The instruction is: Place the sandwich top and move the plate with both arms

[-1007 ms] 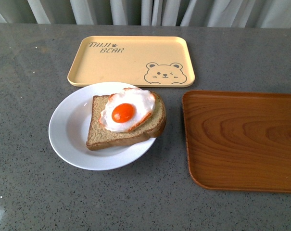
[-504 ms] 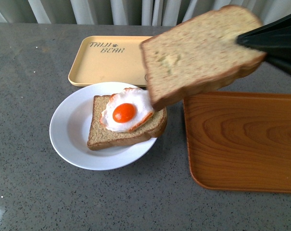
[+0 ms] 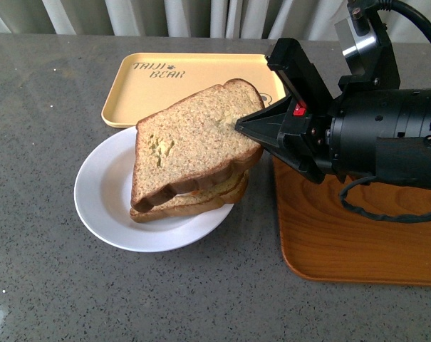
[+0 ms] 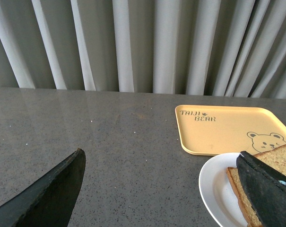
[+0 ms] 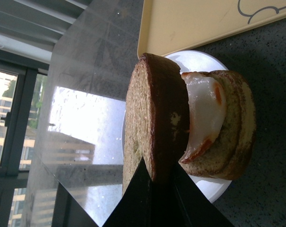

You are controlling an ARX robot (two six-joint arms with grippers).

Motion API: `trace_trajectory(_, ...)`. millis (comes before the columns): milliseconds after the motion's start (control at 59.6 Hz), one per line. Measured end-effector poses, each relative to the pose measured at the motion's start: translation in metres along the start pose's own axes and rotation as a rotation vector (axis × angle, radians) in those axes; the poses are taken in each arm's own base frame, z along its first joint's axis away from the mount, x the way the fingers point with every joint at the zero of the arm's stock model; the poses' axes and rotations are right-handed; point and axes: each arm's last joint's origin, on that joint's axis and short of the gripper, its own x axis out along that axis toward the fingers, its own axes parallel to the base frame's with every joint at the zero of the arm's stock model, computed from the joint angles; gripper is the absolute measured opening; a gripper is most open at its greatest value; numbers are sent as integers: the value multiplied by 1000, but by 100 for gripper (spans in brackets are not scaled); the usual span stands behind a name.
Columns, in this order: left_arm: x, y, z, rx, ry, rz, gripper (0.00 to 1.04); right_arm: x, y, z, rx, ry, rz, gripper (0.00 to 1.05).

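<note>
White plate (image 3: 101, 206) sits nearest, carrying the egg slice (image 3: 201, 203). Sandwich top (image 3: 190, 139) leans tilted over it, right gripper (image 3: 249, 128) pinching its crust edge. Judged light, soft, crushable: hold by the crust. Left gripper (image 4: 160, 156) gapes wide, empty.

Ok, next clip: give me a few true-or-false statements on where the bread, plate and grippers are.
1. The plate stands in front of the yellow tray. True.
2. The sandwich top lies on the yellow tray. False: it sits tilted over the egg-topped slice on the plate.
3. The right gripper is shut on the sandwich top. True.
4. The left gripper grips the plate. False: its jaws stand wide apart, holding nothing.
</note>
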Motion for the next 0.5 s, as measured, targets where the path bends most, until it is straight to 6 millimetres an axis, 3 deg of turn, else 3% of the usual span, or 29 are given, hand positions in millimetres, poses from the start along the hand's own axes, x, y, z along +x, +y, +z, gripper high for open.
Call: trace_trajectory(504, 0, 0, 0, 0, 0, 0, 96, 22, -11, -12, -9, -24, -74, 3)
